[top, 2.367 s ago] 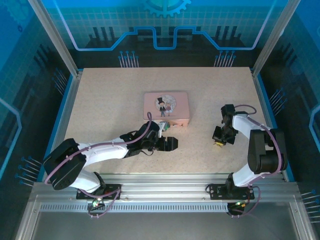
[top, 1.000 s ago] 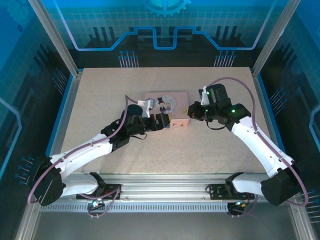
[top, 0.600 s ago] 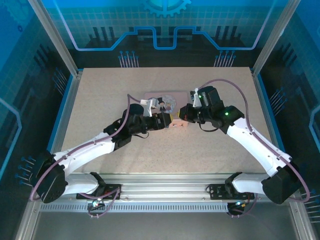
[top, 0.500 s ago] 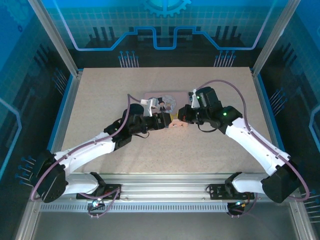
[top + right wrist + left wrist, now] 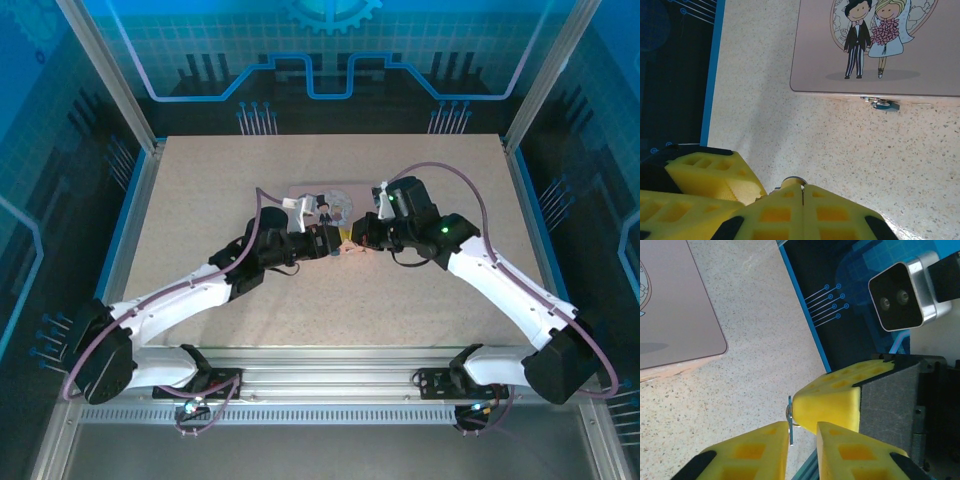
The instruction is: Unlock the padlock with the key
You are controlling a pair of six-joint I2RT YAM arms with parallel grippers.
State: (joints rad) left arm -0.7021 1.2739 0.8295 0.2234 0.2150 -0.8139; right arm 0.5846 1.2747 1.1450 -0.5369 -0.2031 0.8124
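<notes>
On speckled table (image 5: pixel 815 150), tiny blue-grey padlock (image 5: pixel 886 105) touches pink tin (image 5: pixel 815 45)

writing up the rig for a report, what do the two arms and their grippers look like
Both the left arm and right arm have white links with black joints, and a purple cable loops along each. A green light glows on the right arm. The left gripper and right gripper carry yellow fingers with square recessed pockets and dark patches.
</notes>
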